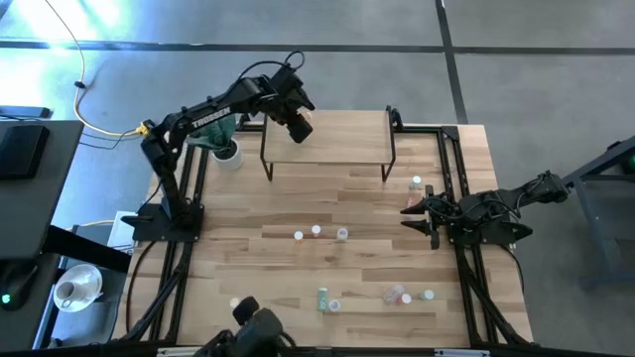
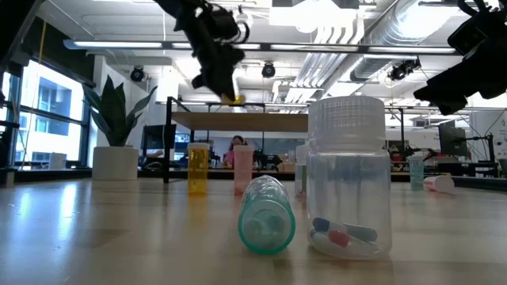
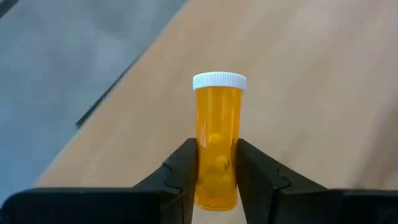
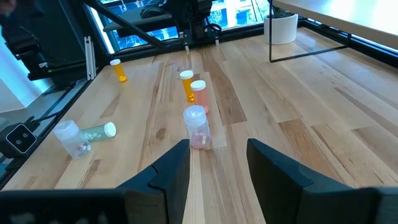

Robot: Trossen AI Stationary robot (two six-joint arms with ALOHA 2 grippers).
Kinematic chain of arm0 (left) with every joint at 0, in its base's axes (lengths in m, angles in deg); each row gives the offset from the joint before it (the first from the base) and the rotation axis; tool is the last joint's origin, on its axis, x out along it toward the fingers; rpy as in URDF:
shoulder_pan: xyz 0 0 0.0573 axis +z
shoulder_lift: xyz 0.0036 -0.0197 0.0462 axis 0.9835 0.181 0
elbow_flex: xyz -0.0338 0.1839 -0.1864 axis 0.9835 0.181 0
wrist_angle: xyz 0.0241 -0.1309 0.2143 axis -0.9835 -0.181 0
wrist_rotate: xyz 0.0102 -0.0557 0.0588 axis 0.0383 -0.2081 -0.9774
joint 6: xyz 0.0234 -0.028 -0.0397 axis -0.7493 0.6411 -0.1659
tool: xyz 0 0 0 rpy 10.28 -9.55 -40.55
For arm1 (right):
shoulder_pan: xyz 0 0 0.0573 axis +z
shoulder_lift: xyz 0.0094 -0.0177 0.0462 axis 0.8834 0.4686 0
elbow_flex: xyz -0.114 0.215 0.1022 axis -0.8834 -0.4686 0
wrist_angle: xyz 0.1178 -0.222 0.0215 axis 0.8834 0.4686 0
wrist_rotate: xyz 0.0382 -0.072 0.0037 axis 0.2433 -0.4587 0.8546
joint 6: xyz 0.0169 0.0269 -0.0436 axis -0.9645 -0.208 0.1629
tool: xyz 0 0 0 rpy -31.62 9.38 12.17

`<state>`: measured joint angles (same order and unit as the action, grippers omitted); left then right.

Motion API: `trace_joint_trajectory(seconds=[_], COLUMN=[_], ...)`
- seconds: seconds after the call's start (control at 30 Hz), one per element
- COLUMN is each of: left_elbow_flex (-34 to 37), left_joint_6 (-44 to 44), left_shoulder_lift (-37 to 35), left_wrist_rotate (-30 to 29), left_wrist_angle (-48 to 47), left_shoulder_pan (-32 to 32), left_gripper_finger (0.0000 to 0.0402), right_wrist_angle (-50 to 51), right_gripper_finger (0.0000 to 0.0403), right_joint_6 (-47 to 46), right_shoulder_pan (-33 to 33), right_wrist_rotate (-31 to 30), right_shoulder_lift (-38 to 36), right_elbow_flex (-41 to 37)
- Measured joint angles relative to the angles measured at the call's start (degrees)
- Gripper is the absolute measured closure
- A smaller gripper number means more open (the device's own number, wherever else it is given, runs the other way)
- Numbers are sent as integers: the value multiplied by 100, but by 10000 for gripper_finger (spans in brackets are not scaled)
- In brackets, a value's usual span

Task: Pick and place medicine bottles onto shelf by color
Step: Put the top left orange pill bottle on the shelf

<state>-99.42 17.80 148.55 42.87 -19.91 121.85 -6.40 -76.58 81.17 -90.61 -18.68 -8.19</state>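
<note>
Orange bottle (image 3: 218, 140) is pinched low on its body by the left gripper (image 1: 298, 127), cap clear, hovering over the shelf (image 1: 347, 144) corner, presumably for an upright drop-off. Right gripper (image 4: 217, 165) waits partly open, near the table's right edge.

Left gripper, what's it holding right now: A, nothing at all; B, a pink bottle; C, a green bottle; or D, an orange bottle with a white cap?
D. In the left wrist view the left gripper is closed on an orange bottle with a white cap, gripping its lower body, and in the high view that gripper is above the shelf.
</note>
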Motion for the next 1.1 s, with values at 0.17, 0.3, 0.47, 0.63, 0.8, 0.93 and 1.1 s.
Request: trace_joint_trajectory(seconds=[0.17, 0.3, 0.47, 0.63, 0.8, 0.93, 1.1], left_elbow_flex=[548, 1729, 3312, 4689, 5827, 6424, 6825], left_joint_6=[87, 395, 747, 868, 961, 983, 799], left_shoulder_lift=[-609, -1390, -2472, -3228, -3446, -3397, -3181], left_wrist_rotate=[178, 408, 402, 402, 387, 330, -287], left_wrist_angle=[561, 1714, 3556, 5399, 7302, 8438, 9128], left_shoulder_pan=[-438, -767, -1315, -2005, -2646, -3073, -3494], left_gripper_finger=[320, 320, 320, 320, 318, 317, 316], right_wrist_angle=[1, 0, 0, 0, 0, 0, 0], right_gripper_finger=[254, 254, 254, 254, 254, 254, 254], right_joint_6=[0, -1, -2, -1, 0, 0, -2], right_shoulder_pan=[1, 0, 0, 1, 2, 2, 2], right_wrist_rotate=[-1, 0, 0, 0, 0, 0, 0], right_shoulder_lift=[0, 1, 0, 0, 2, 0, 2], right_elbow_flex=[-1, -1, -1, 0, 0, -2, 0])
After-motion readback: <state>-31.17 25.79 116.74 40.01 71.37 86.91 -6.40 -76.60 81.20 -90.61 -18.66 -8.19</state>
